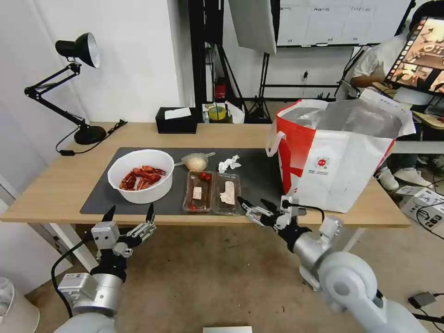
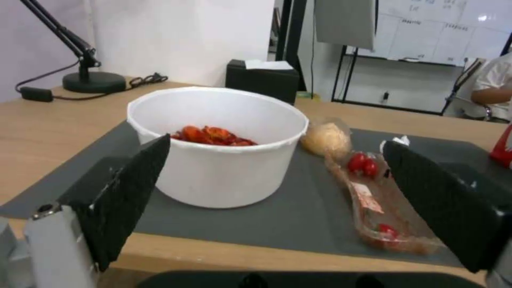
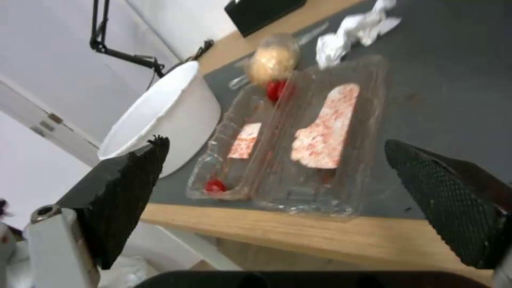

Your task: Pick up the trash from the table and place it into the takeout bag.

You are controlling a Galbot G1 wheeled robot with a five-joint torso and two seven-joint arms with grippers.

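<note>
The right tool [image 1: 252, 209] is held wide and empty at the worktop [image 1: 55, 185] edge, just before the clear hinged tray [image 1: 212, 192]; the left tool [image 1: 129, 213], also wide, is held before the white bowl [image 1: 141, 175]. The tray is judged light, flimsy and slippery, best pinched at its near rim. One bowl, one tray, one small bag [image 1: 196, 162], one tissue [image 1: 229, 163] and one takeout bag [image 1: 333, 152] are counted.

My left claw [image 1: 129, 213] is raised on a bent arm, fingers spread wide and pointing up and forward, holding nothing. My right claw [image 1: 255, 203] reaches forward and to the left from a bent elbow, wrist rolled sideways. Its fingers [image 3: 128, 200] are also spread wide, with nothing between them.
</note>
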